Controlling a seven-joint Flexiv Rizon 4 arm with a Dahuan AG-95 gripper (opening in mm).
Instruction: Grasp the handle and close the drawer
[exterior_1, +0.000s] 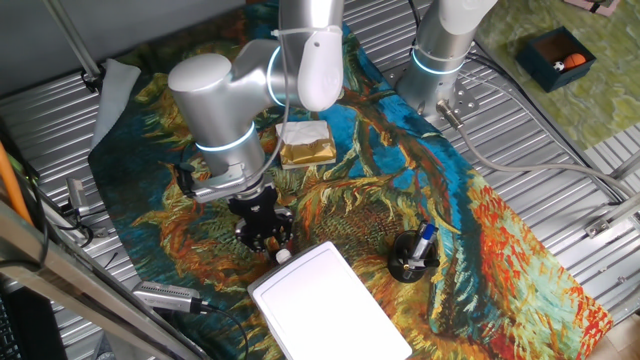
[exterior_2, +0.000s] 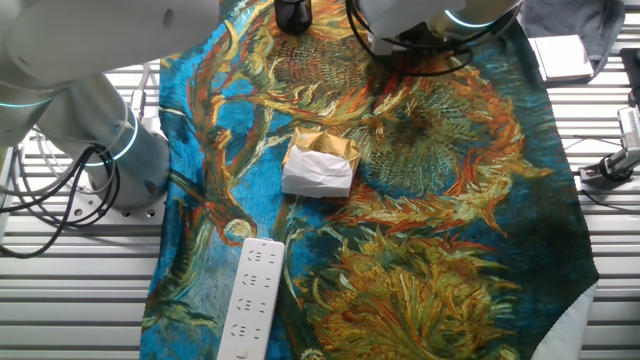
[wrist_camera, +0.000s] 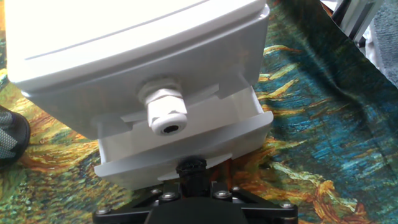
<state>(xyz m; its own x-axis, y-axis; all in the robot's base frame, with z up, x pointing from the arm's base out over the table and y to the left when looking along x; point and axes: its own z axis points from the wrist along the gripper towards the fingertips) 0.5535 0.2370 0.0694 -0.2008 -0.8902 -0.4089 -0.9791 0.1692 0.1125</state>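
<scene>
The drawer (wrist_camera: 186, 146) was seen slightly pulled out beneath the white box (wrist_camera: 124, 56). The gripper (exterior_1: 264, 226) was positioned just before the drawer's front; its finger spread could not be told.

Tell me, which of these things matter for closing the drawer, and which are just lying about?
For the job: drawer, its handle, white box, tool.
Lying about: tan-and-white block, power strip, black pen holder.
</scene>
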